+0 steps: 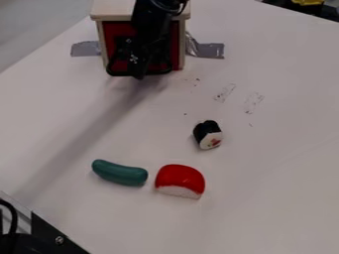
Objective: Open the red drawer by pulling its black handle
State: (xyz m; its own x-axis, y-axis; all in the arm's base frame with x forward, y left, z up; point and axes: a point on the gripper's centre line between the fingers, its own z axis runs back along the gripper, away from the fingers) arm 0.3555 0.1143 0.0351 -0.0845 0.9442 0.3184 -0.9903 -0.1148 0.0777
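Camera view has the black gripper (138, 73) hanging right in front of a small wooden box (136, 10) with a red front (118, 31), up near the top of the white table (271, 178). Can't tell if the gripper's open or closed, since it's dark on dark there, and I can't tell if it's actually touching the black handle (159, 74) low on that front either.

The box looks like light painted wood, so I'd guess stiff and not very heavy. Silver tape sticks out at both sides, left strip (85, 48) and right strip (211, 50), so the body probably won't skid much if tugged. If the front is a drawer, I'd expect it to slide okay pulled straight but bind if yanked sideways. Best hold is the middle of the handle — it's thin and likely smooth hard plastic, so a grip near one end could slip or twist.

Well apart from all that: a toy sushi roll (208, 134), then a green toy pickle (120, 172) just beside a red-and-white toy piece (180, 179).
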